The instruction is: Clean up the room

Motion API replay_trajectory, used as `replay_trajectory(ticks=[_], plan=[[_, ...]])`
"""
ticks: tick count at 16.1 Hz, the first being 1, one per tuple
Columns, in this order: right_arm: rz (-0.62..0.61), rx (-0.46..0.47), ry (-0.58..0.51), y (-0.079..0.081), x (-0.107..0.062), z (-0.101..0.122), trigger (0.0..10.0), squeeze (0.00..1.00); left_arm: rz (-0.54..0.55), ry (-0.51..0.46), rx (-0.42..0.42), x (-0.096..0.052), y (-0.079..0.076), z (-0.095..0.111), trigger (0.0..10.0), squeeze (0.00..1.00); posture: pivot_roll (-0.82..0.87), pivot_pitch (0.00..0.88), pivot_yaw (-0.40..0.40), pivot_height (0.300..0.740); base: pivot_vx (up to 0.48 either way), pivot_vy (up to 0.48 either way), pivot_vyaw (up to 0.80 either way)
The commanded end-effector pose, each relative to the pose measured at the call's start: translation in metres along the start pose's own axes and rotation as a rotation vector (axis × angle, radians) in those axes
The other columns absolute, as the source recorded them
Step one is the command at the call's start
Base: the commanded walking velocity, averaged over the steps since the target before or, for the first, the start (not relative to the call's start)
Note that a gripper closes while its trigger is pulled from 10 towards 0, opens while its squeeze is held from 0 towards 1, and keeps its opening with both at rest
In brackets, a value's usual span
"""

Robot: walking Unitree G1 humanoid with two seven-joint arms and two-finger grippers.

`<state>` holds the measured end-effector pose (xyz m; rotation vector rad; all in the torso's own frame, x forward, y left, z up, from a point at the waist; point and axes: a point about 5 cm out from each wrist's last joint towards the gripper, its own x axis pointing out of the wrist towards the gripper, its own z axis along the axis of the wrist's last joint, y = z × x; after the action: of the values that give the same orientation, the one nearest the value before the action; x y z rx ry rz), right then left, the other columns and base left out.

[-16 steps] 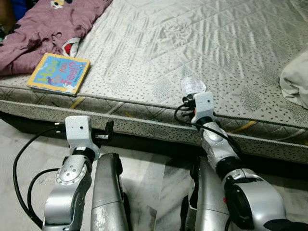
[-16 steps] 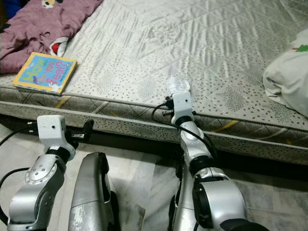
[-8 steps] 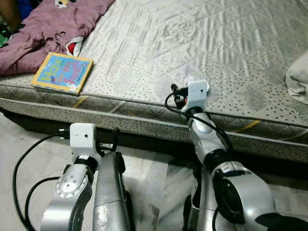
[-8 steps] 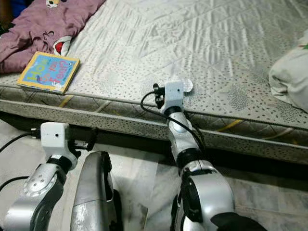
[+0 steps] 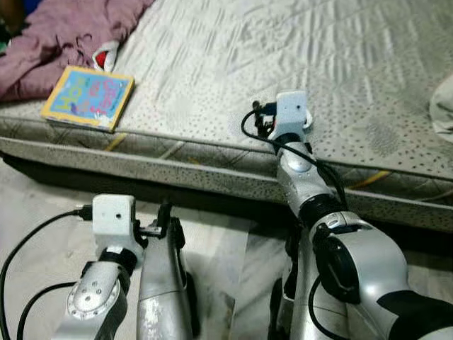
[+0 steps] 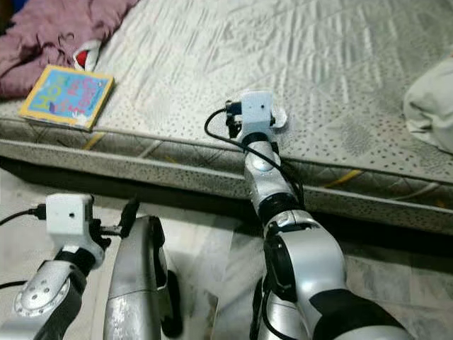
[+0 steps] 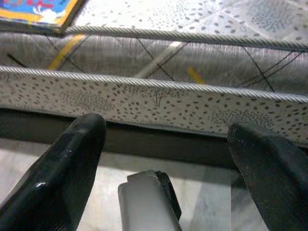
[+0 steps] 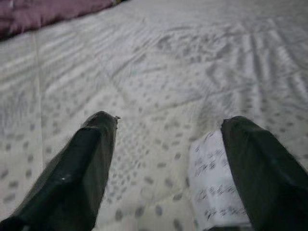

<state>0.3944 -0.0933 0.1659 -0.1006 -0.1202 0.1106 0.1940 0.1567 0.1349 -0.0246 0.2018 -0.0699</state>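
Right wrist view: right tool [image 8: 163, 159] spread over the bed [image 5: 212, 64], a printed wrapper [image 8: 216, 187] beside one finger; left tool [image 7: 168, 159] spread.

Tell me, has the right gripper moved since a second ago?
Yes. The right gripper has pushed forward over the mattress edge, with the small white wrapper beside one finger.

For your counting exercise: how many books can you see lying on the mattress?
1. The picture book lies near the mattress front edge on the robot's left, beside the purple blanket. Others could be hidden under that blanket.
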Motion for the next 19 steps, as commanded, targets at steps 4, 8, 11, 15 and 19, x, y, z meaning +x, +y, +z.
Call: replay_trajectory(ticks=[4, 8, 11, 15, 19], plan=[[-0.013, -0.141, 0.067, -0.006, 0.003, -0.003, 10.0, 0.91, 0.004, 0.03, -0.005, -0.012, -0.006, 0.0, 10.0, 0.0, 0.28, 0.348, 0.059, 0.501, 0.0, 0.0, 0.0], [-0.062, -0.189, 0.046, -0.014, 0.007, 0.005, 10.0, 0.42, 0.003, 0.052, -0.025, -0.021, -0.014, -0.002, 10.0, 0.0, 0.27, 0.366, 0.046, 0.501, 0.0, 0.0, 0.0], [-0.084, -0.217, 0.057, -0.017, 0.008, 0.006, 10.0, 0.0, 0.011, 0.065, -0.034, -0.024, -0.015, -0.004, 10.0, 0.0, 0.27, 0.376, 0.038, 0.501, 0.0, 0.0, 0.0], [-0.07, -0.319, 0.223, -0.015, 0.004, -0.013, 0.0, 0.0, 0.028, 0.076, -0.037, -0.026, -0.014, -0.006, 10.0, 0.0, 0.28, 0.383, 0.029, 0.501, 0.0, 0.0, 0.0], [-0.069, -0.328, 0.239, -0.015, 0.002, -0.018, 0.0, 0.0, 0.039, 0.071, -0.041, -0.023, -0.013, -0.005, 10.0, 0.0, 0.28, 0.372, 0.023, 0.501, 0.0, 0.0, 0.0]])
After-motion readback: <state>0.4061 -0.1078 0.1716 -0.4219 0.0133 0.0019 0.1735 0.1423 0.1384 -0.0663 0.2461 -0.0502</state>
